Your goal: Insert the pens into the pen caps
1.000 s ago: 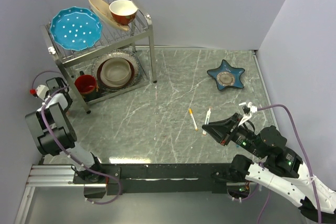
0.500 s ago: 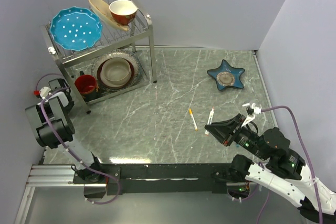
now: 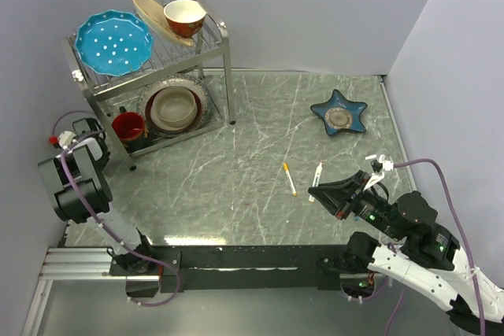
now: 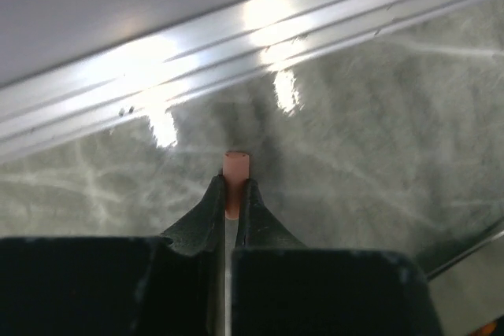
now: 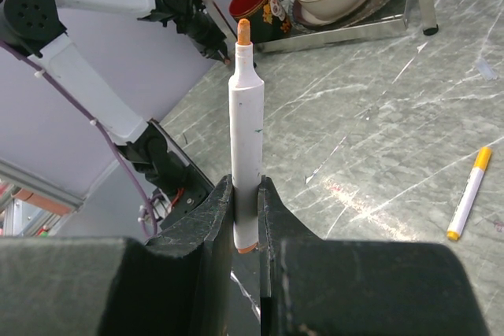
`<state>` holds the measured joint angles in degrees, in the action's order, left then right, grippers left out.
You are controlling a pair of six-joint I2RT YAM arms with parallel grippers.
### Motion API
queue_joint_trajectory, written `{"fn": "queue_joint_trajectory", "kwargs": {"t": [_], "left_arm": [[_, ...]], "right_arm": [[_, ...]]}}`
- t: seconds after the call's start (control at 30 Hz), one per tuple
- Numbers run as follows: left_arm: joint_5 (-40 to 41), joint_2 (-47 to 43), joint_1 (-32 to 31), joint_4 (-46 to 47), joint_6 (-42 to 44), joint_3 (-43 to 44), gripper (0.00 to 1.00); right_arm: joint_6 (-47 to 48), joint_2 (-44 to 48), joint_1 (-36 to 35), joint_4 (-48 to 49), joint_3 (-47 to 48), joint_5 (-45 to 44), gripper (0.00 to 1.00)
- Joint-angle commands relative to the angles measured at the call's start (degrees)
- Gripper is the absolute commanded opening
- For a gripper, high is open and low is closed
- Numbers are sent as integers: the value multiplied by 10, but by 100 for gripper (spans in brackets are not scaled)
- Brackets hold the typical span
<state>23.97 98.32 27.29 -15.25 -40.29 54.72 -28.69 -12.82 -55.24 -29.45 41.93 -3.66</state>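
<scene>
Grey marble table point(image 3: 236, 202) w/ a dish rack point(image 3: 228, 84) at far left. Near the front-right edge the right gripper point(image 5: 246, 186) has its fingers pinched on a white orange-tipped pen point(image 5: 244, 108) — barrel upright in the wrist view, clear of the tabletop. A second pen point(image 3: 289, 179), white w/ orange end, lies flat on the marble just left of it. At the left edge the left gripper point(image 4: 233, 188) pinches a small pinkish cap point(image 4: 236, 164) — end poking past the fingertips, down at the tabletop nr a metal rail point(image 4: 197, 45).
</scene>
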Motion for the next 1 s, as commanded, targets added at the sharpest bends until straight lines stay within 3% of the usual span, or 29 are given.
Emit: {"fn": "queue_joint_trajectory", "kwargs": {"t": [0.0, 0.37, 0.5, 0.73, 0.83, 0.97], "left_arm": [[-37, -55, -2, -33, -39, -53, 1], [-78, -223, -59, -70, -127, -213, 1], [-135, -287, -81, -73, -140, -261, 1], [-174, -401, -167, -107, -164, -281, 1], [-229, -436, -181, -65, -183, -298, 1], [-228, -434, -224, -44, -200, -307, 1]], "right_arm": [[-7, 13, -2, -7, 35, -8, 0], [-25, 38, -2, -38, 32, -15, 0], [-23, 29, -2, -39, 26, -18, 0], [-44, -23, -2, 18, -11, -15, 0], [-44, -65, -2, 38, -16, 7, 0], [-55, -95, -3, 62, -36, 4, 0]]}}
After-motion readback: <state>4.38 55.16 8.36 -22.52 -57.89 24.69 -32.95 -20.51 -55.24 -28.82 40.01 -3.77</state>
